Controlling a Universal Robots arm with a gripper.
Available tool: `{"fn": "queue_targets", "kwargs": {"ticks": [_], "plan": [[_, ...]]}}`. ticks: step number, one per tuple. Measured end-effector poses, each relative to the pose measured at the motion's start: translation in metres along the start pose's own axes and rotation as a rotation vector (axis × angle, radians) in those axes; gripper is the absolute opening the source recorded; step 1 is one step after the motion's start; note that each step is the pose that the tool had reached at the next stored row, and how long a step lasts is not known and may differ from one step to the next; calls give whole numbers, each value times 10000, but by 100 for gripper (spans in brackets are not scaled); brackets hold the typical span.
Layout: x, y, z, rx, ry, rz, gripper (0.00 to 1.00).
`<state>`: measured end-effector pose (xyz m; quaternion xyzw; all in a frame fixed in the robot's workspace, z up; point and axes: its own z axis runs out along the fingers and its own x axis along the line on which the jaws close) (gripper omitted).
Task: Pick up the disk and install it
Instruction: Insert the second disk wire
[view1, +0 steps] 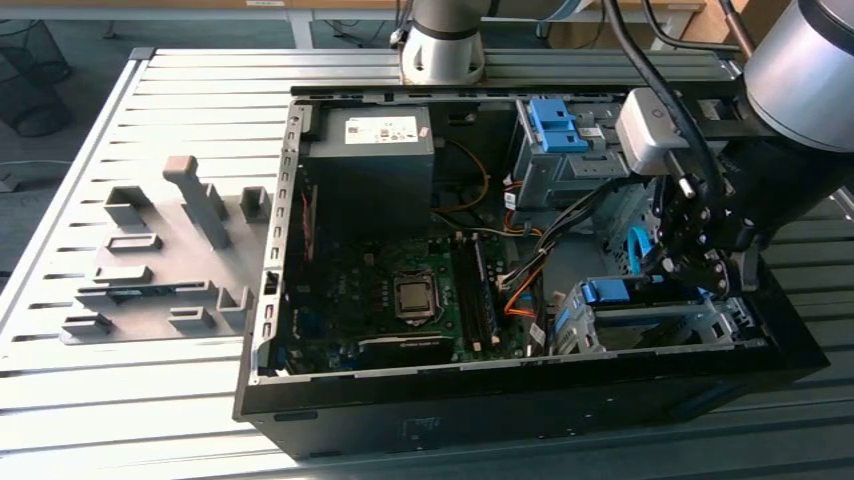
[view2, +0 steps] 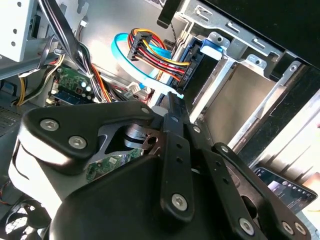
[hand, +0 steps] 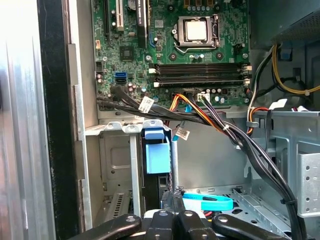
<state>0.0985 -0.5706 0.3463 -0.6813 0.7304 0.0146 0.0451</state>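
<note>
First wrist view puts my claw (hand: 172, 217), fingers drawn together and holding nothing, just behind the disk (hand: 156, 157), which stands on edge in the metal cage (hand: 112, 150), its long axis running straight ahead of me.

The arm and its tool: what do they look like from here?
The arm is silver-grey with rounded joints, and black cables run down it past a white-grey box. The tool is black: flat linkage bars pinned with silver screws, on a rounded black body.
</note>
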Motion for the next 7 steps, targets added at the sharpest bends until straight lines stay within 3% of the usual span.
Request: {"fn": "queue_targets", "kwargs": {"ticks": [7], "plan": [[-1, 0, -11, -5, 1, 0, 11]]}}
